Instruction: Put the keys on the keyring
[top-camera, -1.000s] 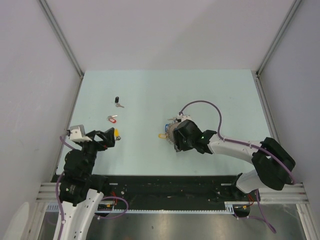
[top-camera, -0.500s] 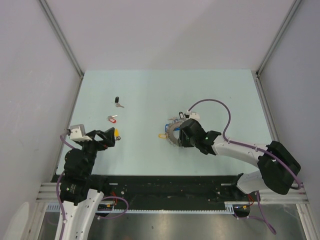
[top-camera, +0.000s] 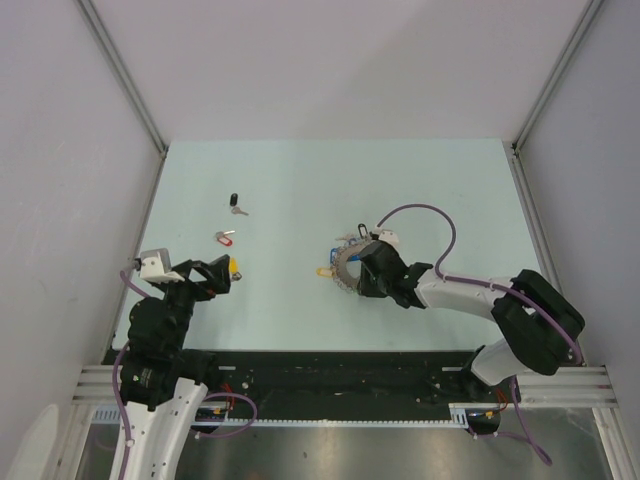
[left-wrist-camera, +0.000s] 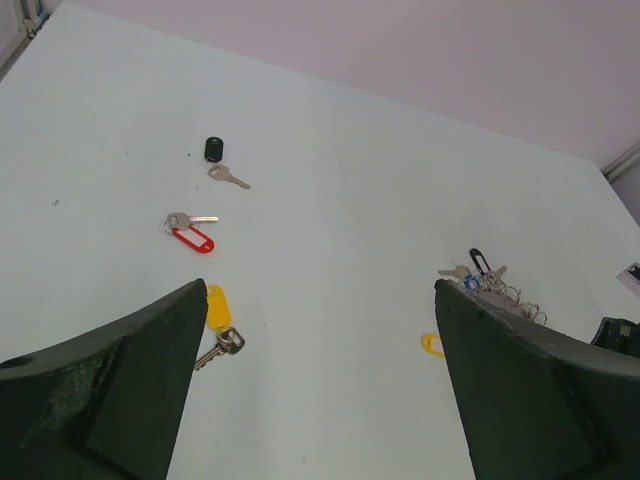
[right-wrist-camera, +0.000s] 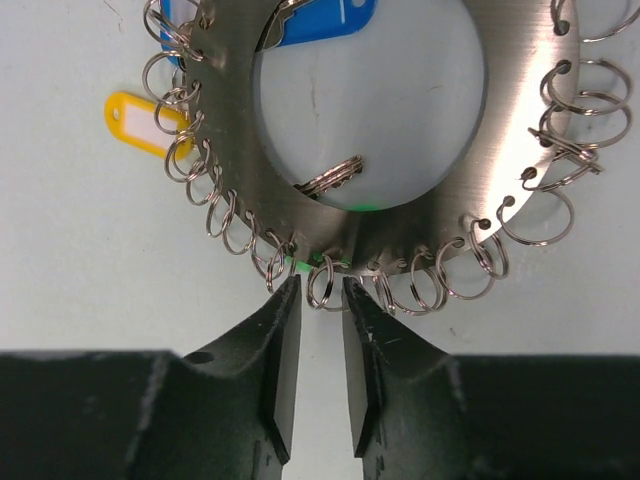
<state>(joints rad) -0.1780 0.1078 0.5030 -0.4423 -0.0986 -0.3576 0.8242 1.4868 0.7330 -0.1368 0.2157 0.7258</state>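
- tabletop: plain pale mint green;
- keyring: silvery grey metal all over, with a fine brushed grain on its flat band;
- blue tag: bright solid blue;
- yellow tag: warm yellow with a white label window;
- green sliver: vivid green, showing at the keyring's inner edge;
- black-tagged key: black tag, silver blade;
- red-tagged key: red tag, silver blade;
- yellow-tagged key: yellow tag, silver blade;
- right fingers: matt black;
- left fingers: dark charcoal, faintly speckled;
- right arm: white shell, black joints;
- cable: purple;
- walls: pale lilac-grey, unpatterned
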